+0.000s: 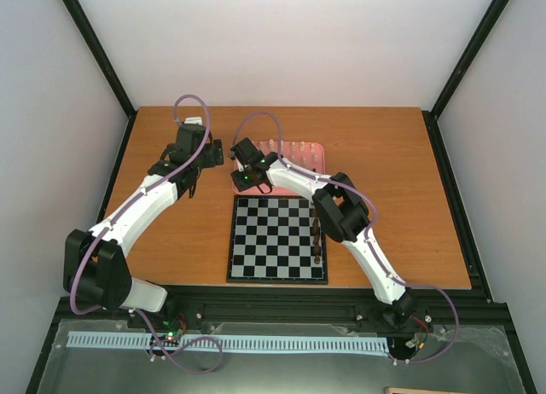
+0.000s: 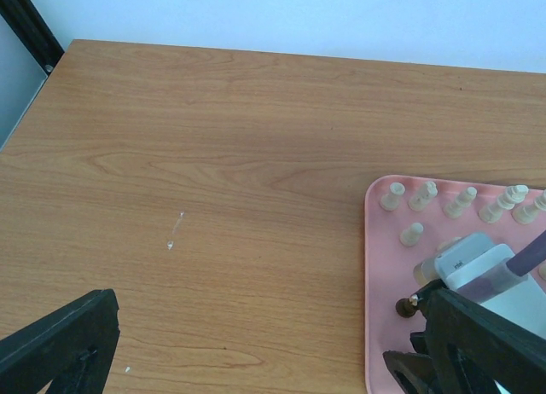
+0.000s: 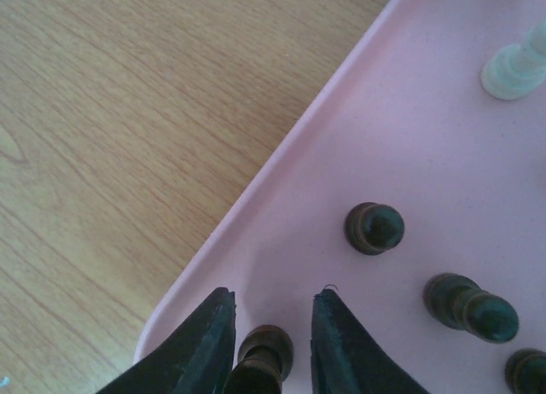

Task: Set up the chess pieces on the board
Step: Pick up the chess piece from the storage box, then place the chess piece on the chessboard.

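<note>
The black-and-white board (image 1: 277, 238) lies at the table's front centre, with a file of dark pieces (image 1: 318, 240) on its right edge. The pink tray (image 1: 309, 151) behind it holds cream pieces (image 2: 422, 195) and dark pieces (image 3: 374, 227). My right gripper (image 1: 247, 179) is low over the tray's near left corner (image 3: 281, 206). In the right wrist view its fingers (image 3: 274, 296) stand open around a dark piece (image 3: 266, 351), with a gap showing on the right side. My left gripper (image 1: 189, 185) hangs over bare table left of the tray, wide open and empty (image 2: 264, 351).
More dark pieces (image 3: 473, 307) stand close to the right of the right gripper, and a cream piece (image 3: 512, 70) stands farther back. The tray's raised rim (image 2: 372, 266) runs just right of the left gripper. Black frame posts border the table's sides.
</note>
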Motion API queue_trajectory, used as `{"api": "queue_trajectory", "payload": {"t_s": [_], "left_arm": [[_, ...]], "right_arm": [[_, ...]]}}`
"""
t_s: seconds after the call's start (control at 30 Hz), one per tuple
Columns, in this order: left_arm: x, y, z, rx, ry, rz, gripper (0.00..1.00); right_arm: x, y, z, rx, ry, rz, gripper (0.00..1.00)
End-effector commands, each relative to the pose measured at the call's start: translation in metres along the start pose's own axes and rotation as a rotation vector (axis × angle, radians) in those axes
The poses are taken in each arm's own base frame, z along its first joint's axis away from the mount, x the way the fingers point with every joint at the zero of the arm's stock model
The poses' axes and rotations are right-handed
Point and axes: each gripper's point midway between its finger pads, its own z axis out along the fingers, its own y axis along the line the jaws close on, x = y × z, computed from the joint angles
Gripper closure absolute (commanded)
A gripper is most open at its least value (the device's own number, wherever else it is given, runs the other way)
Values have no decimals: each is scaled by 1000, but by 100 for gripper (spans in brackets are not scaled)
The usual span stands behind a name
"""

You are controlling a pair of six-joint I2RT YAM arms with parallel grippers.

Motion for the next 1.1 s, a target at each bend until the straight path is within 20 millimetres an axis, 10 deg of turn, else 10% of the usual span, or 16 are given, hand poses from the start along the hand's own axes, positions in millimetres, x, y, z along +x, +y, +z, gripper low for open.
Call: {"api": "queue_trajectory", "payload": {"t_s": [0.0, 0.27, 0.63, 0.83, 1.07], "left_arm": [[-10, 1, 0, -12, -31, -18, 0], [-10, 2, -1, -16, -31, -17, 0], [-10, 3, 0, -19, -32, -12, 0], [-10, 2, 0, -18, -32, -8, 0], [-9, 0, 3, -10, -22, -8, 0]], "right_arm": [[-4, 0, 2, -11, -2, 7, 75], [-16, 4, -21, -26, -38, 8, 85], [-53, 7, -124, -18, -222, 16, 85], [-21, -7, -174, 56, -229, 62, 85], [61, -9, -229, 150, -168, 76, 85]]}}
